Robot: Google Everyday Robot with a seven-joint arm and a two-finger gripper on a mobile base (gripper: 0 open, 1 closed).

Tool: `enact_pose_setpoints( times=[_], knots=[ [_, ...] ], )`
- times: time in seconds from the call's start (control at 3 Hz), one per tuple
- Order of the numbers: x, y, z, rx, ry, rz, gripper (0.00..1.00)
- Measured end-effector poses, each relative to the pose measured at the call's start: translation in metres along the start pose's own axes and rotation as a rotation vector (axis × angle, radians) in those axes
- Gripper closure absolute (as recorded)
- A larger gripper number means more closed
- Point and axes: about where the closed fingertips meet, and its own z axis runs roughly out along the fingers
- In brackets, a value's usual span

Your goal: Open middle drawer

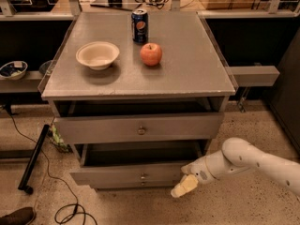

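Note:
The middle drawer [126, 173] is a grey drawer with a long, low front and a small round knob [143, 176]. It stands pulled out, with its dark inside showing above the front. My gripper [184, 186], with pale yellowish tips, is at the right end of that front, just below and in front of its lower right corner. My white arm [243, 161] reaches in from the lower right. I hold nothing that I can see.
The upper drawer [140, 128] stands slightly out above it. On the cabinet top [197, 74] are a bowl [97, 55], an apple [151, 54] and a soda can [139, 26]. A black bar [33, 158] and cables lie on the floor at left.

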Motion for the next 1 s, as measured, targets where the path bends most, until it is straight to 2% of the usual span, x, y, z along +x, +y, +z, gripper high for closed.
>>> enact_pose_setpoints(
  times=[0.33, 0.67, 1.0],
  knots=[
    [-0.009, 0.007, -0.012, 0.024, -0.010, -0.012, 0.00],
    [-0.029, 0.024, -0.051, 0.099, -0.025, -0.042, 0.00],
    [-0.030, 0.021, -0.046, 0.082, -0.026, -0.038, 0.00]
  ],
)
